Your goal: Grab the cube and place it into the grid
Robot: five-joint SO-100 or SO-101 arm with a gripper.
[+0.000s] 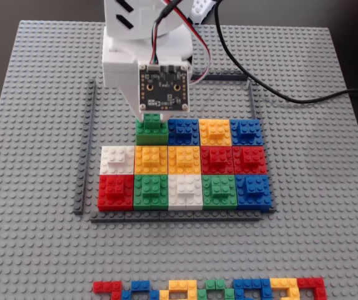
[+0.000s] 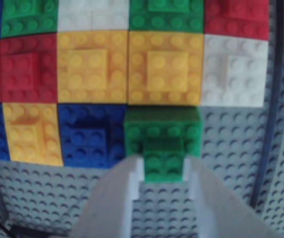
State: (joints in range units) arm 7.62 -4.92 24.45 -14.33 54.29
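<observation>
The green cube (image 1: 151,131) sits in the grid's far row, right beside a blue block (image 1: 183,130) and behind an orange one. My gripper (image 1: 152,116) stands straight over it, its fingers mostly hidden by the wrist board. In the wrist view the green cube (image 2: 163,130) lies against the orange block (image 2: 165,68), and my gripper (image 2: 164,167) is shut on its small top brick, one pale finger (image 2: 131,174) on each side. The grid's dark-grey frame (image 1: 85,150) encloses rows of coloured blocks; the cell left of the cube is bare baseplate.
A line of small flat multicoloured bricks (image 1: 210,289) lies along the near edge of the grey baseplate (image 1: 329,187). A black cable (image 1: 279,94) trails off to the right behind the grid. The arm's white body (image 1: 135,44) rises at the back.
</observation>
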